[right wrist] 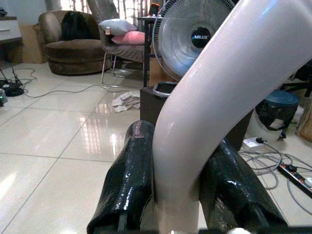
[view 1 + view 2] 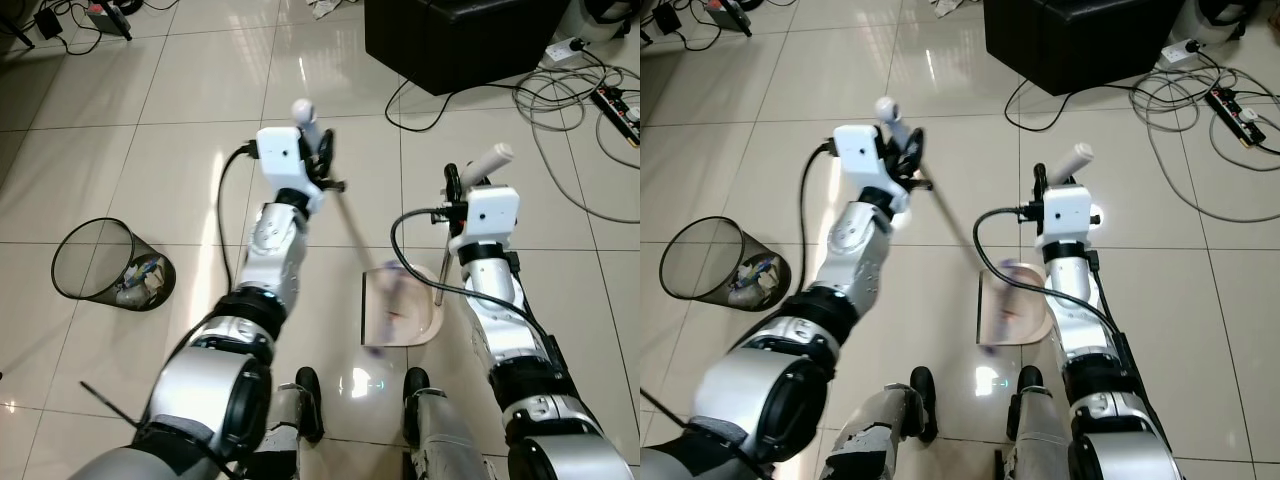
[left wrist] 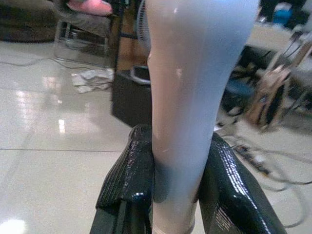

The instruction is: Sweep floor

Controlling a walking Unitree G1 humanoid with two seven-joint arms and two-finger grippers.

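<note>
Trouble could come first from the far left, where a wire bin (image 2: 108, 265) is seen standing upright with rubbish inside; if the bin is bumped, the rubbish may be spilled back over the tiled floor (image 2: 150, 150). Next to the right, the left gripper (image 2: 322, 160) is closed around the pale handle of the broom (image 2: 352, 225), with a black finger (image 3: 127, 183) pressed on each side. The handle is smooth and shiny, so it could be turned or lost in the grip if a hard push is made. The thin stick is seen slanting down to the dustpan (image 2: 400, 310), and the brush end looks blurred there. The dustpan is laid flat on the floor just in front of the robot's feet. Its long pale handle, round and curved at the top, is squeezed by the right gripper (image 2: 456, 190). If the pan is tipped or lifted, dust may be pushed under its edge. The tiles are glossy and slippery, so the pan could be slid away by the brush. Farther right, loose cables (image 2: 560, 100) and a power strip (image 2: 618, 110) are spread near a black box (image 2: 470, 40), and the broom could be caught in them.
</note>
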